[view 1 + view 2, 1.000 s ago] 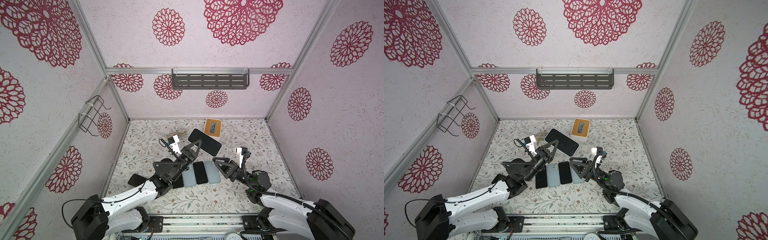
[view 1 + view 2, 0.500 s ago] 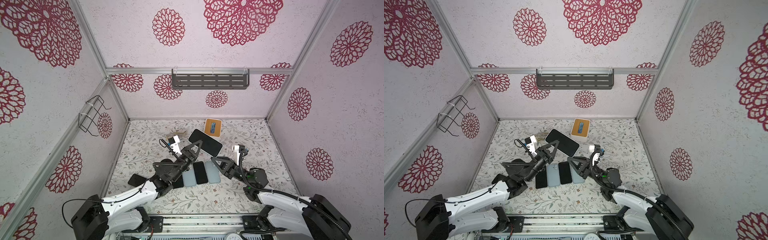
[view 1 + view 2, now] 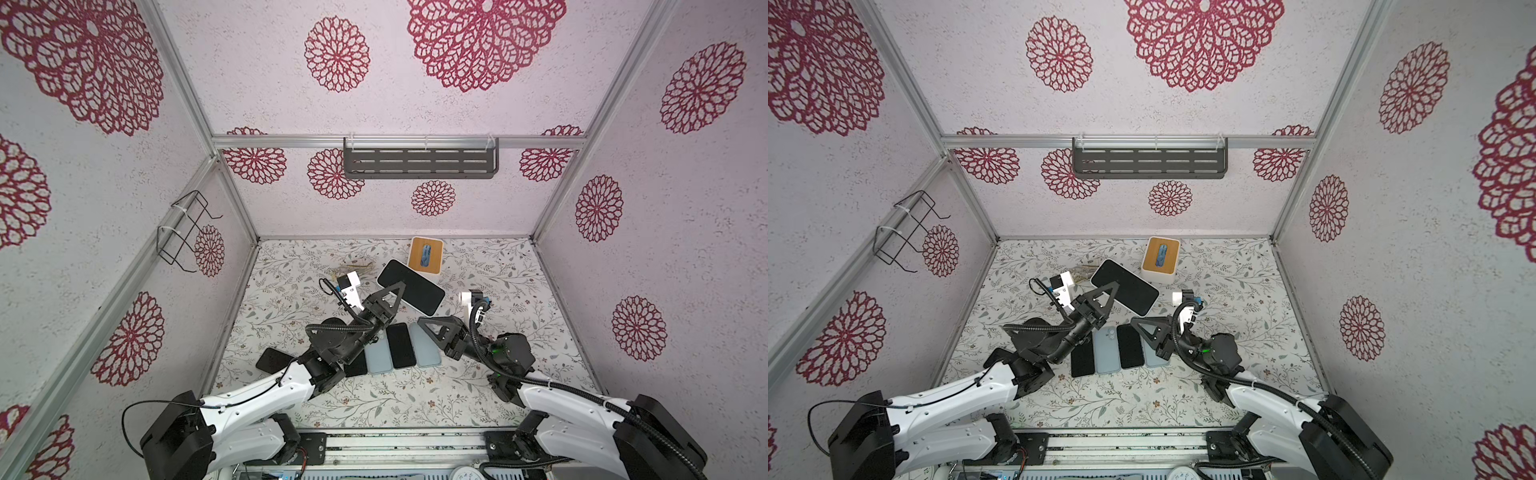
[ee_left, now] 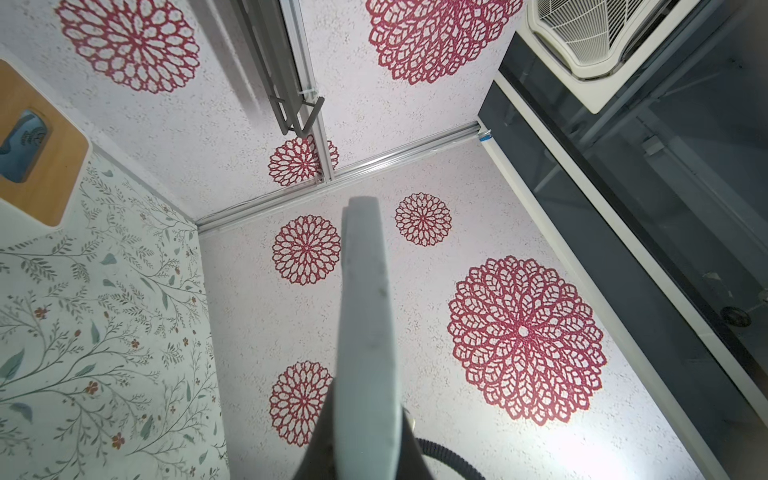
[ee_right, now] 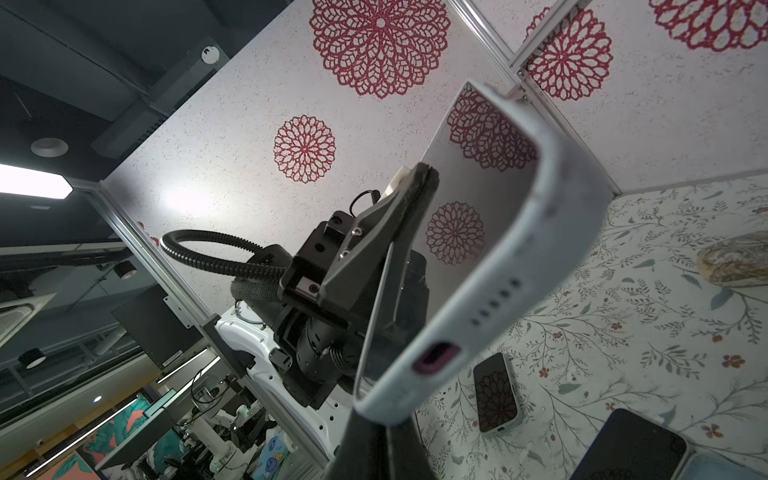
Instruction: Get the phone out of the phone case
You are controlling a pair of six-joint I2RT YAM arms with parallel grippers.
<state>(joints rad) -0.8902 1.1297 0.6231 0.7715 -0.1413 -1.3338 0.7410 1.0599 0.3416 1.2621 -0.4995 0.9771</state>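
Phone (image 5: 490, 195), centre right of frame: glossy black glass, mirrors the wall print. Case (image 5: 561, 232): pale grey, matt, rubbery-looking plastic, scuffed. Box (image 3: 436, 259), upper middle: smooth wood-look top. Shelf (image 3: 419, 163): grey metal, matt, slotted. Frame rails (image 3: 291, 142): bare brushed metal. Walls (image 3: 257, 62): speckled, rough-looking. Floor (image 3: 291, 307): matt floral print.

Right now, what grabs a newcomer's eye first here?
The big black-screened phone in its pale grey case, held up off the floral table by the left claw, clamped on its long edge. Nearer the camera, a row of black and pale blue phones or cases lies flat between the arms, and the right claw sits at the raised case's lower corner.
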